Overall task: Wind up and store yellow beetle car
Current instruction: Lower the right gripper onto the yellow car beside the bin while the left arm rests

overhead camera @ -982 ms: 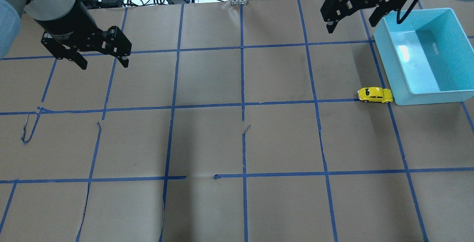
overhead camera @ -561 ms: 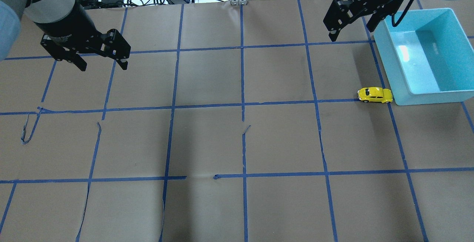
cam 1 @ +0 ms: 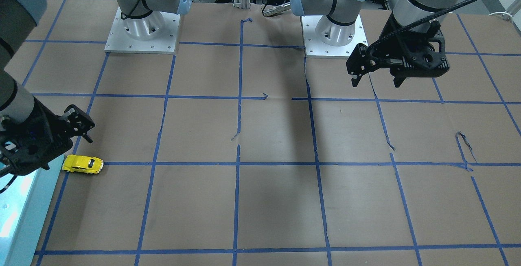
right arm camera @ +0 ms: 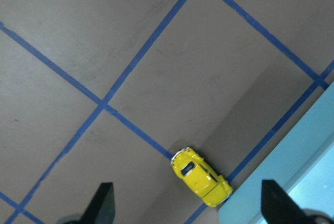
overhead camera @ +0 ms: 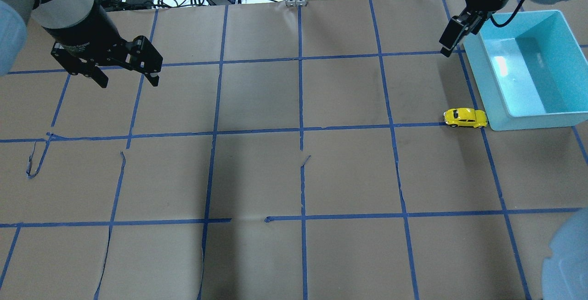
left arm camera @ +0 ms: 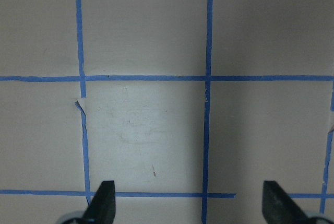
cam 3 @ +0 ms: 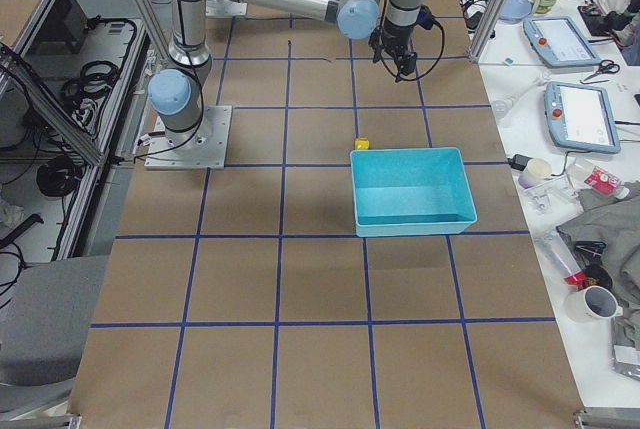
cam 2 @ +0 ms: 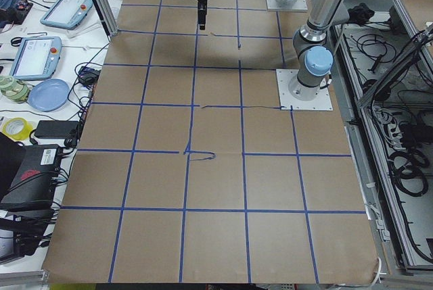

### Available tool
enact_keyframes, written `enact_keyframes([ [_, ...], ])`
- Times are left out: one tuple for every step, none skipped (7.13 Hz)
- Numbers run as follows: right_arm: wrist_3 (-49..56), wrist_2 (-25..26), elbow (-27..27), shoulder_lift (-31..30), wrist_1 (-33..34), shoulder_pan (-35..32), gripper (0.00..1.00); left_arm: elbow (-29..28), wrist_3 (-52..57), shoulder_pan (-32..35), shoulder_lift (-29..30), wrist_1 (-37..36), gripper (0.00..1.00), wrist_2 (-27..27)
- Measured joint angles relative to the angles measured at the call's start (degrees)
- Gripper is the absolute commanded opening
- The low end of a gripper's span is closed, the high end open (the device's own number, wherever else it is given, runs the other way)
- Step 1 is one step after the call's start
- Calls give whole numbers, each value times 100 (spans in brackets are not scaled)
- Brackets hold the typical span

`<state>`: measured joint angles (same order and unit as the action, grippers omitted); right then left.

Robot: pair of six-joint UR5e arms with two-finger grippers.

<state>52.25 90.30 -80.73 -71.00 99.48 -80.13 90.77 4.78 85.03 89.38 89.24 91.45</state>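
My right gripper (right arm camera: 189, 209) hangs over the bench (overhead camera: 257, 180) beside the teal bin (overhead camera: 528, 123), wrist pointed down, jaws spread wide. Its wrist camera looks down on the yellow beetle car (overhead camera: 465, 117). My left gripper (overhead camera: 129, 79) hovers over the far side of the bench, well apart from everything, jaws also wide apart. The car stands on its wheels on the bench, outside the bin, one end just beside the bin's corner.

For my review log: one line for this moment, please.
left gripper: open, aloft | right gripper: open, aloft | yellow beetle car: on table beside teal bin, ungrasped
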Motion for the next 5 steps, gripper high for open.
enact_keyframes([
  [684,36,-3,232,335,28,100,-1,-2,3,-1,-2,100,-2],
  [1529,105,-49,416,614,47,100,-2,-1,4,-2,-3,100,-3],
  [2300,197,-153,557,804,92,100,-3,2,4,-2,-3,100,-4],
  [3059,307,-364,630,1041,148,100,-1,4,4,-1,-3,100,-2],
  [3618,374,-701,650,1398,185,100,0,3,5,-1,-3,100,0],
])
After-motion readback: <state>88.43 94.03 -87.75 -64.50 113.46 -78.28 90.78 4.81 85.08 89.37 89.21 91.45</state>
